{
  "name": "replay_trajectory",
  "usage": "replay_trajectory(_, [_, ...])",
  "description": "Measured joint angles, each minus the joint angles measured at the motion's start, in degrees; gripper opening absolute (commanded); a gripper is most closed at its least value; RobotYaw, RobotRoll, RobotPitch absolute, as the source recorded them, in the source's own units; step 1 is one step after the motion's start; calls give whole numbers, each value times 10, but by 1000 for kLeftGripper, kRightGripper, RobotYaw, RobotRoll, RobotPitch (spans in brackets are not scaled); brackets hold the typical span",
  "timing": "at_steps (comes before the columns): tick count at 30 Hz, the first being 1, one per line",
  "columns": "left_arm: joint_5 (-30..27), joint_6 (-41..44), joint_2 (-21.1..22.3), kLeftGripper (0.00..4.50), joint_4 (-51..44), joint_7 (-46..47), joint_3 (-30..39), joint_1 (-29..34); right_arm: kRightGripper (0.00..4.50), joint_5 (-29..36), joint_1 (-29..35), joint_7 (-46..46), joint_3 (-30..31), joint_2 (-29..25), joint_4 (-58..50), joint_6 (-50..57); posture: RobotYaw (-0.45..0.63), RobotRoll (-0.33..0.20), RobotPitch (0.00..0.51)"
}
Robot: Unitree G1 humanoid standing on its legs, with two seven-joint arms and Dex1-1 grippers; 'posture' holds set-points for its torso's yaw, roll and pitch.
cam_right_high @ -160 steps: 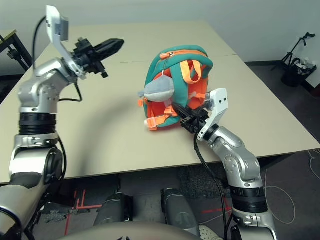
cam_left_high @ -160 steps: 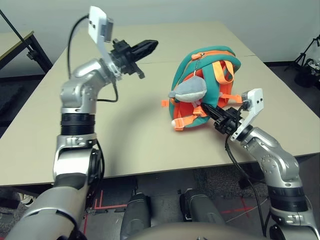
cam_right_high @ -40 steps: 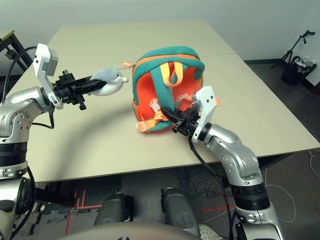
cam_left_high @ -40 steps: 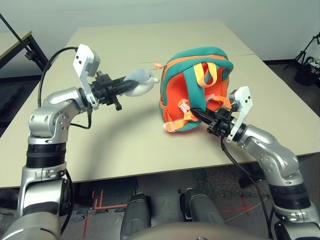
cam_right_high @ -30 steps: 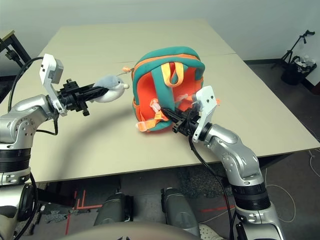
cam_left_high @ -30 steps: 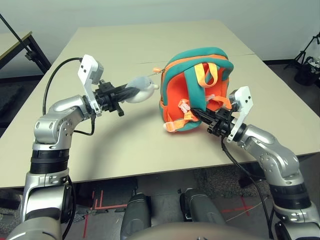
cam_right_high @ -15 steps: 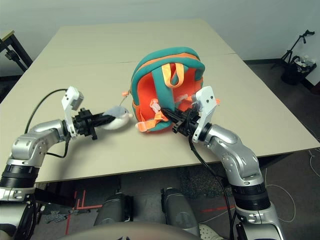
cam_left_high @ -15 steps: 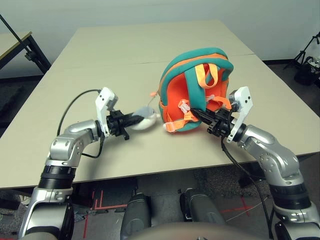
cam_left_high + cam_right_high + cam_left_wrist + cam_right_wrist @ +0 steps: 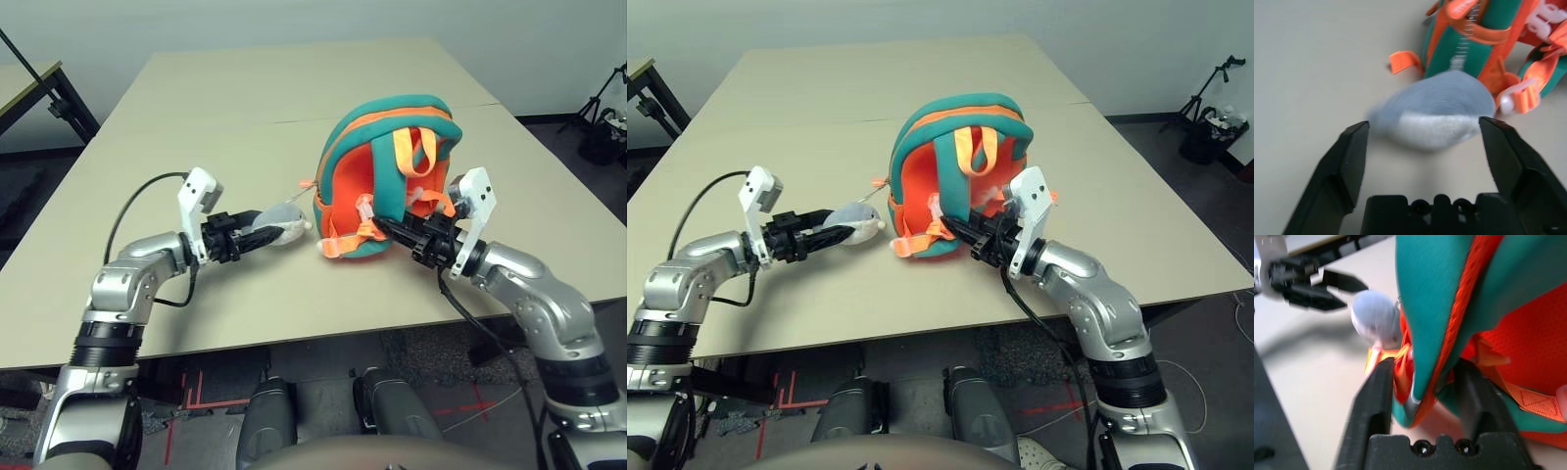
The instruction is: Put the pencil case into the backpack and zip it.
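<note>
The teal and orange backpack (image 9: 348, 186) stands upright on the table, straps facing me. Its grey plush shark charm (image 9: 284, 226) is above the table to the left of the bag, still tied to it. My left gripper (image 9: 266, 232) is open, its fingers (image 9: 1354, 147) spread wide on either side of the charm (image 9: 1435, 107) without pinching it. My right gripper (image 9: 380, 227) is at the bag's lower front, open, with the teal bottom edge (image 9: 1425, 333) and an orange strap between its fingers (image 9: 1374, 391). The pencil case is out of view.
The beige table (image 9: 245, 117) has a seam running across it behind the bag. A black desk frame (image 9: 59, 98) stands off the far left corner. Dark stands (image 9: 602, 117) sit on the floor at the right. Bare tabletop lies left of and behind the bag.
My left gripper has opened around the shark charm, which is still between its fingers. The right gripper's fingers have spread apart. The backpack has shifted slightly.
</note>
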Motion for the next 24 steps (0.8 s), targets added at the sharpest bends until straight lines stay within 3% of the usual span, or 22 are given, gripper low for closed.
replay_trajectory(3, [-12,18,34,4500,-16,-14,23,18,4442,21,-11,70,-13,-76,6,18,-102,0,36])
replay_trajectory(6, [-15,21,64,4500,-15,-13,63,29,4442,27,-26,132,-39,-149,51,24,-89,0,36])
replay_trajectory(9, [-13,0,72,4500,-8,2,102,41,4442,14,-45,160,-58,-179,116,5,-74,0,36])
replay_trajectory(14, [-10,-73,17,4500,24,73,165,40,4442,-28,-83,145,-96,-179,258,-65,-60,0,34])
replay_trajectory(20, [28,-180,-30,4500,69,164,186,35,4442,-78,-116,89,-117,-127,393,-168,-42,0,34])
replay_trajectory(24, [57,-266,-64,4500,116,249,214,19,4442,-107,-146,2,-154,-73,486,-274,-39,0,36])
